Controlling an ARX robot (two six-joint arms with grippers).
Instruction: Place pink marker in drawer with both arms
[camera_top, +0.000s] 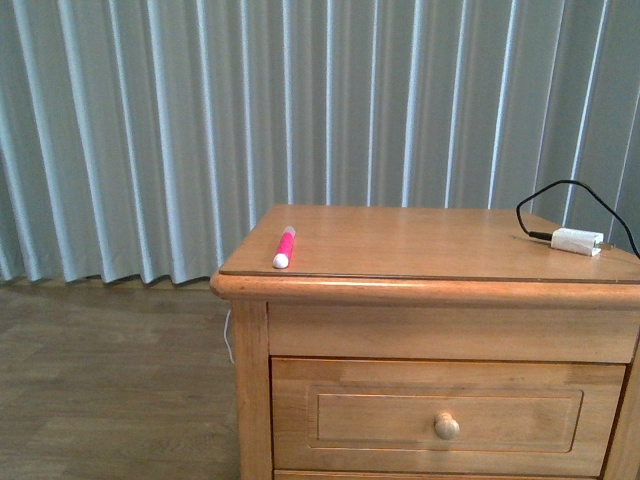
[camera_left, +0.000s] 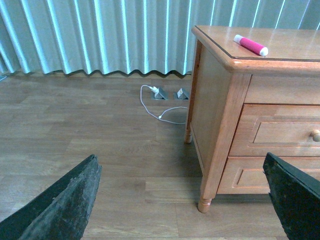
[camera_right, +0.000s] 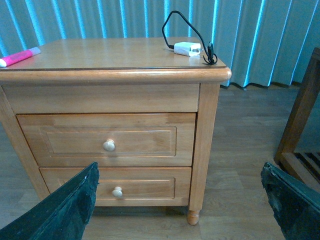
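We are noting pink marker (camera_top: 285, 246) lying by nightstand's (camera_top: 420, 245) front-left edge, ten o'clock of shut drawer (camera_top: 400, 400); left pincer (camera_left: 180, 160), right pincer (camera_right: 180, 167) gaping apart.

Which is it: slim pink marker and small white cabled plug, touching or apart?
Apart. Front view: pink marker lies left on the nightstand top, white plug far right.

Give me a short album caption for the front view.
Pink marker lying on the nightstand top, the drawer below it shut, a white plug with black cable near the right edge.
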